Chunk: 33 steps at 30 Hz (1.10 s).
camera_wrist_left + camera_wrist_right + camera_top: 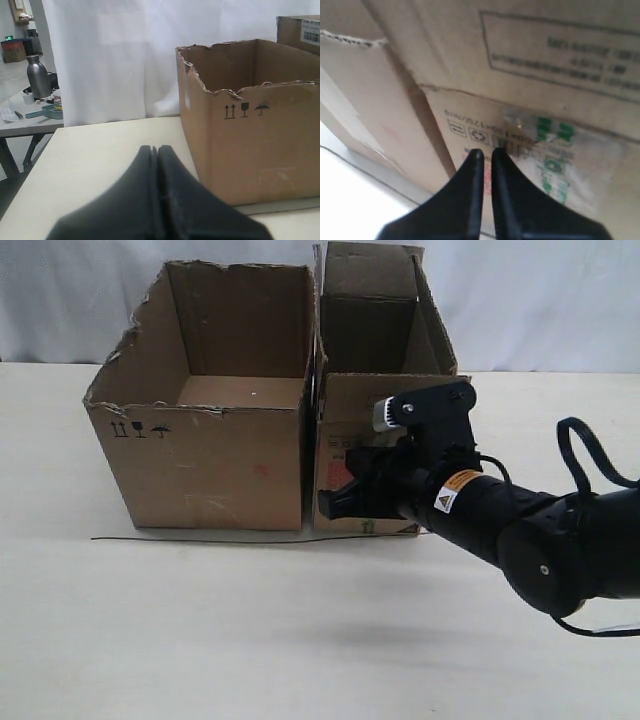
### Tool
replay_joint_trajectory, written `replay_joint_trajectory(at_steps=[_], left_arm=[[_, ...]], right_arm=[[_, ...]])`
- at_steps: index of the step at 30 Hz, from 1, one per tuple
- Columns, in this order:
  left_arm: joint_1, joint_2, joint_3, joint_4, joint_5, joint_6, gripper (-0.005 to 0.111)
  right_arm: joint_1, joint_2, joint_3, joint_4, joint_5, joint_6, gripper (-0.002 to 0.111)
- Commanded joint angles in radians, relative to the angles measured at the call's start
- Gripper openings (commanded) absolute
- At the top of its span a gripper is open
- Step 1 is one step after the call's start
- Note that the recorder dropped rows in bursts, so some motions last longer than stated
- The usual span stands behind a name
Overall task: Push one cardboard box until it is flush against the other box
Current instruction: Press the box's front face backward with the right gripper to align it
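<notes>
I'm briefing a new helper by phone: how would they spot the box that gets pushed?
On the pale table two open cardboard boxes stand side by side. Take the narrow box on the right, where the right gripper points. Unlike the wide box with torn edges, it has tall flaps and green tape on its end.

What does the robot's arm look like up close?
The right arm is chunky, round and black, with an orange-and-white warning sticker, a silver knob and a looping black cable. The right hand and left hand are black, with two tapering fingers each.
</notes>
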Motion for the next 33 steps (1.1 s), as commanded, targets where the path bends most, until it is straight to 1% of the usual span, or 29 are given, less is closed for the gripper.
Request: replay_joint_trajectory(at_steps=[1, 13, 23, 33], left_arm=[[0.000, -0.002, 0.003, -0.001, -0.006, 0.001, 0.000], [0.000, -0.002, 0.003, -0.001, -0.006, 0.001, 0.000], [0.000, -0.002, 0.003, -0.001, -0.006, 0.001, 0.000], [0.000, -0.002, 0.003, -0.001, -0.006, 0.001, 0.000]], right_arm=[[-0.008, 0.001, -0.006, 0.002, -0.051, -0.013, 0.005], [-0.008, 0.001, -0.006, 0.002, -0.064, -0.017, 0.005], [-0.008, -0.025, -0.006, -0.010, 0.061, -0.026, 0.005], [-0.008, -0.025, -0.006, -0.003, 0.003, -0.057, 0.005]])
